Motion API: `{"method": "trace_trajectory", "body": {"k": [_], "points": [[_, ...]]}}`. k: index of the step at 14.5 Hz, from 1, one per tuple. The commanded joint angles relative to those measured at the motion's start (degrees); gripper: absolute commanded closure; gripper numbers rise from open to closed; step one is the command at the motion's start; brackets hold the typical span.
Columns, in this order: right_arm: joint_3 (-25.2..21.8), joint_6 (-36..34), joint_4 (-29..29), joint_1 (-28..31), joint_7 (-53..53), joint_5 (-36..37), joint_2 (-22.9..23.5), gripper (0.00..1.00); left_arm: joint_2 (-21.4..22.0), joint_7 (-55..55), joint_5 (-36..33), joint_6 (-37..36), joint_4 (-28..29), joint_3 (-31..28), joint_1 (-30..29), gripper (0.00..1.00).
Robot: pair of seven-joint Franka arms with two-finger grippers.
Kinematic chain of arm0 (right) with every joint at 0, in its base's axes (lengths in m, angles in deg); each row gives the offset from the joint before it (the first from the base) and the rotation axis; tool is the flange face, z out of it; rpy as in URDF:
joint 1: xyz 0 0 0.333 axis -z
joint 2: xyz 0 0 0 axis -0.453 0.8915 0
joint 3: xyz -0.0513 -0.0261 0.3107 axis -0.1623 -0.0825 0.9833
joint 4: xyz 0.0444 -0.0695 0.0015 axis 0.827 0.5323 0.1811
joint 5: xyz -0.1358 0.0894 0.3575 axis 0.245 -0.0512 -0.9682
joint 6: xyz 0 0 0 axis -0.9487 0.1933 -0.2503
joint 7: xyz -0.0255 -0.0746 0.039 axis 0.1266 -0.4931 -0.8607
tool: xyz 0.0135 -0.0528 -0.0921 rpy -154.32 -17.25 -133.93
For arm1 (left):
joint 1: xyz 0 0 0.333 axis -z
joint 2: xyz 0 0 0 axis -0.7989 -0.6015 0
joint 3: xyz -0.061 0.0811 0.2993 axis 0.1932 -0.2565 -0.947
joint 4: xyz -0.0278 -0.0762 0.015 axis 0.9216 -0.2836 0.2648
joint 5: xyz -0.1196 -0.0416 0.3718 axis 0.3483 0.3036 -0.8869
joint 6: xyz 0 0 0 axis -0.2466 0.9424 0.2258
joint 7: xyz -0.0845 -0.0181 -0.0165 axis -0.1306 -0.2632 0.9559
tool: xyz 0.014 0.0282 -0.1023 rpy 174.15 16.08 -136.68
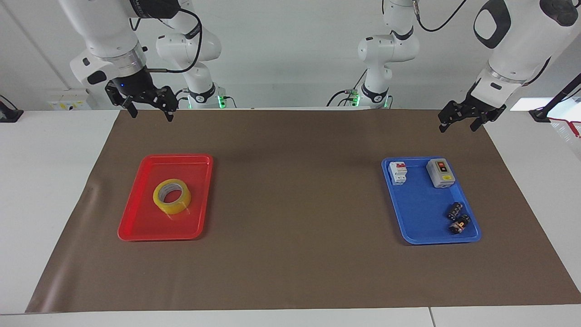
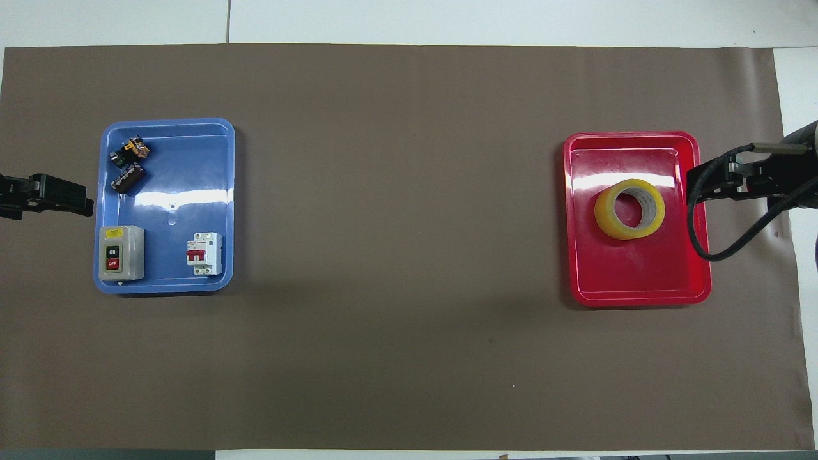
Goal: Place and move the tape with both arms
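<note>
Counting one tape [image 1: 171,196], two trays [image 1: 136,227]

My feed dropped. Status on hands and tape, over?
Right hand open, raised by the red tray. Left hand open, waiting. Tape flat in tray, untouched. Nothing in the way.

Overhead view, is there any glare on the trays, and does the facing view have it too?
Overhead view: white glare streaks across the blue tray and the red tray, beside the tape. Facing view: both trays look nearly glare-free, with soft shadows on the mat.
</note>
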Motion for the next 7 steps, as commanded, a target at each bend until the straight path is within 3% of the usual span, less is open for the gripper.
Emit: {"method": "trace_trajectory", "body": {"k": [1,7], "points": [[0.37,-0.50,1.51,1.19,0.22,-0.11,-1.27,0.00,1.39,-0.44,-1.63,0.77,1.32,0.10,0.29,0.00],[0.37,-0.15,1.51,1.10,0.22,-0.11,-1.28,0.00,1.39,-0.44,-1.63,0.94,1.41,0.10,0.29,0.00]]}}
